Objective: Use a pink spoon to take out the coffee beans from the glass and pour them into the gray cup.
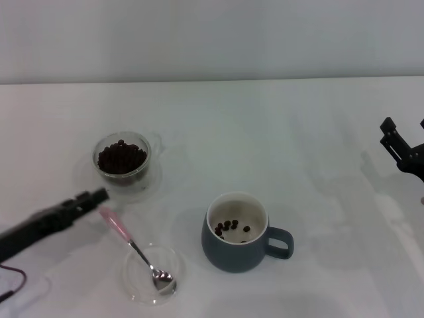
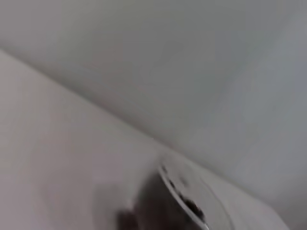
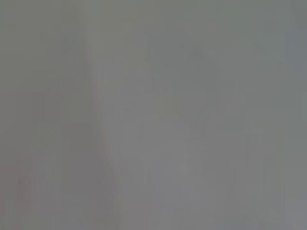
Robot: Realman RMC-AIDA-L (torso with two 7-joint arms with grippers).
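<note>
Head view puts my left gripper beside the pink spoon handle tip, touching nothing I can see; its finger spread I cannot tell. Spoon bowl rests in a shallow glass dish left of the gray cup, the glass of coffee beans farther back, and my right gripper idles far right.

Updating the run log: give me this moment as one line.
pink spoon: in glass dish | left gripper: beside handle | gray cup: few beans | right gripper: parked

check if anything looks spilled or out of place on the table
Nothing stands out. The coffee beans sit inside the glass, a few in the gray cup, none loose. The pink spoon rests bowl-down in a shallow clear dish.
</note>
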